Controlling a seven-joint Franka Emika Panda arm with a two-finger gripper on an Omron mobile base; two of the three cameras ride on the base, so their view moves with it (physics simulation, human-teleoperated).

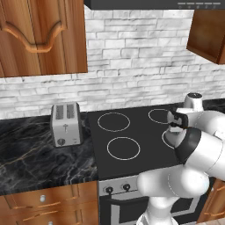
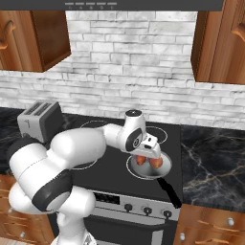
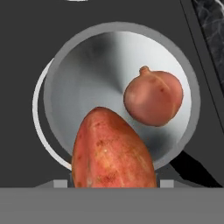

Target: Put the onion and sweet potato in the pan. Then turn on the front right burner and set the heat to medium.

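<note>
The two-finger gripper hangs directly above the small round silver-grey metal frying pan and grasps the elongated orange-red sweet potato, which fills the lower centre of the hand view between the jaws. The sweet potato sits over the pan's near rim; whether it touches the pan floor cannot be told.

The round reddish-brown onion already lies inside the pan, right of centre in the hand view, just beside the sweet potato's tip. The pan rests on the front right burner, whose thin white circle outline shows along the pan's left edge. The pan's long black handle points toward the front of the stove.

Judged status: onion placed; sweet potato over the pan but not yet released; burner knob untouched. Remaining steps: release, retract, turn the correct knob among the row of black stove knobs to medium.

The black glass cooktop is set in a dark marbled stone counter. A silver two-slot toaster stands left of it. A white brick wall and brown wooden cabinets lie behind.
</note>
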